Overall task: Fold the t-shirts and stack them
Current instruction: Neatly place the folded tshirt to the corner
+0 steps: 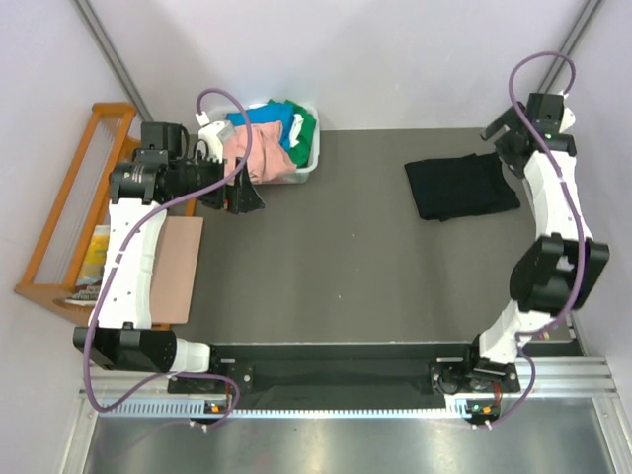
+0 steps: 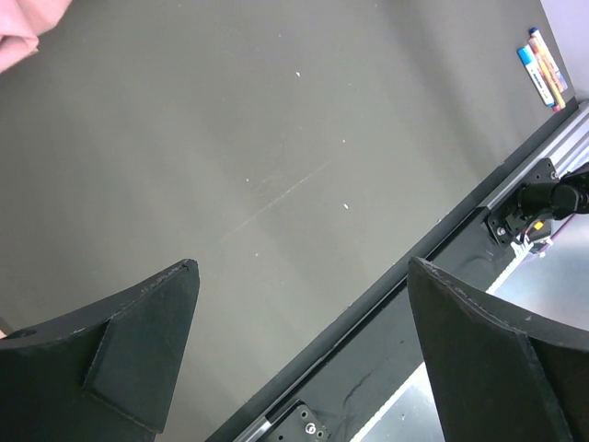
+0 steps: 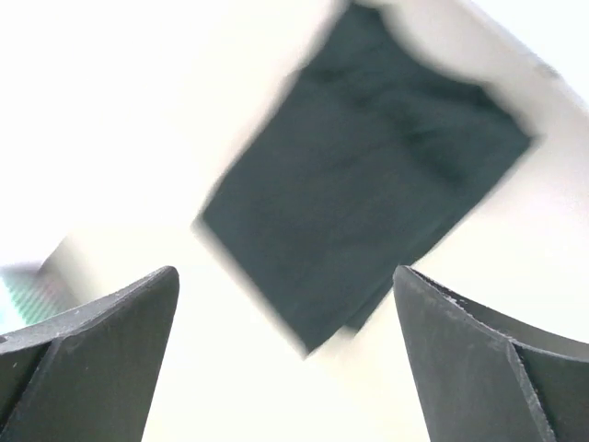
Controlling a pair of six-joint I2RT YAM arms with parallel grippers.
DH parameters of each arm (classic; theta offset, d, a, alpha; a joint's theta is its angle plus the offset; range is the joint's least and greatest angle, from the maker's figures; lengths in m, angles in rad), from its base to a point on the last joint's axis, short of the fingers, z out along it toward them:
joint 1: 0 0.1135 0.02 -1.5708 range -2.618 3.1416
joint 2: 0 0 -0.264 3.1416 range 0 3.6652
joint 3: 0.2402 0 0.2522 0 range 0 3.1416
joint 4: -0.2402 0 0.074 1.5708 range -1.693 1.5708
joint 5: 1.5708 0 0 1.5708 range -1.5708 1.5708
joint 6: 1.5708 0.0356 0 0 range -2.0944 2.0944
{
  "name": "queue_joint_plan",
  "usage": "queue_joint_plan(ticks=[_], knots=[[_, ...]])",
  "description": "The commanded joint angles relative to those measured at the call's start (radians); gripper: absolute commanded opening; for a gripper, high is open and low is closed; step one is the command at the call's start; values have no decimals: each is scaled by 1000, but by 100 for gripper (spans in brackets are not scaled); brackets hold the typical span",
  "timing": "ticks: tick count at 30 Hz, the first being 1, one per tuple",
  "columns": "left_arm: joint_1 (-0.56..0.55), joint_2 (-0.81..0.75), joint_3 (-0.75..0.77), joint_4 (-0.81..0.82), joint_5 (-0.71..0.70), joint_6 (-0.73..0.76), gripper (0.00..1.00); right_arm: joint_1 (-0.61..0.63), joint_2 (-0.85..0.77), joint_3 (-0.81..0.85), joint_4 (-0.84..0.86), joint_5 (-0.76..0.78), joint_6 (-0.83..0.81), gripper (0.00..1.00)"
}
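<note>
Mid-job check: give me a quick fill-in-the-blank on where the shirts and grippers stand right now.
1. The folded shirt on the table is ____ in colour.
2. The pink, blue and green shirts are heaped in a white ____.
3. The left gripper and the right gripper both stand ____, holding nothing.
4. The folded shirt lies nearest the ____ arm.
Missing words: black; bin; open; right.
</note>
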Motion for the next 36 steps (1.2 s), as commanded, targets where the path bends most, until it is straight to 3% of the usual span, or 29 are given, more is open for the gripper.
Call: queue_joint_plan(ticks=[1, 4, 7, 23, 36], knots=[[5, -25, -19, 52, 20, -1, 99, 24, -19, -135, 61, -264, -35, 100], [5, -25, -25, 55, 17, 0, 99, 35, 97, -144, 93, -465, -26, 100], [5, -31, -28, 54, 8, 8, 99, 39, 197, -138, 103, -538, -7, 99], [10, -31, -42, 55, -17, 25, 99, 35, 433, -25, 124, -550, 45, 100], [18, 0, -43, 58, -58, 36, 99, -16, 766, 455, -32, -532, 80, 100]])
